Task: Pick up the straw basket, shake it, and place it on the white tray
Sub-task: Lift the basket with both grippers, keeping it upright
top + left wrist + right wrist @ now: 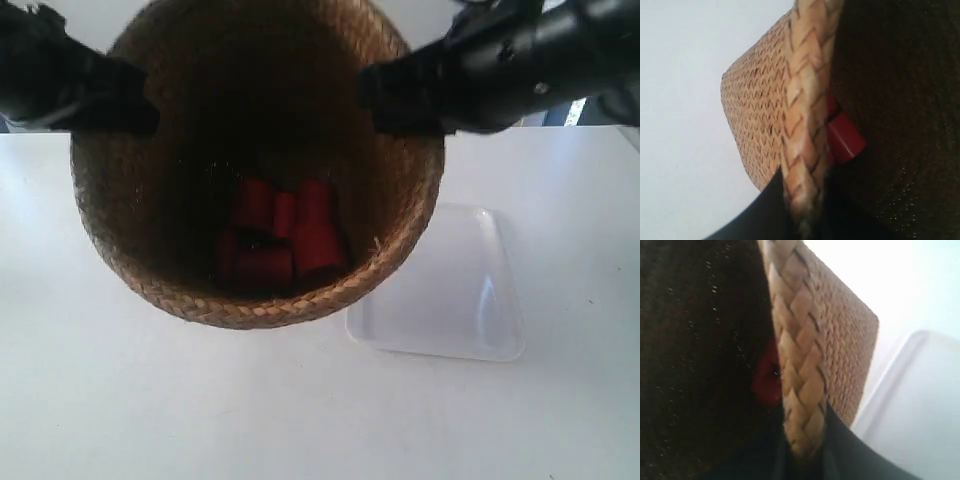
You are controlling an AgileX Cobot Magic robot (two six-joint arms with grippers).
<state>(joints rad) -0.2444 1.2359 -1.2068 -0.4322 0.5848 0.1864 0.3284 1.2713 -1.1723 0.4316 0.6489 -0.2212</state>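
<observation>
While the straw basket [260, 305] hangs in the air between both arms, the lift looks done. Whether the shake is under way cannot be told from one moment, and setting it down is left. The white tray [450, 290] lies bare on the white table [150, 400], at about 4 o'clock from the basket in the exterior view, with only its far left corner hidden behind the braided rim.

The left gripper [800, 220] is clamped on that rim, one dark finger outside the weave and one inside. The right gripper [805, 455] pinches the opposite side the same way, with the tray showing just past the basket wall. In the exterior view the arms meet the rim at about 10 and 2 o'clock.

The basket's mouth opens towards the exterior camera, so its rim-to-base axis runs almost straight away from the lens, base towards the table. Red cylinders [280, 240] are heaped on the floor inside, towards 6 o'clock.
</observation>
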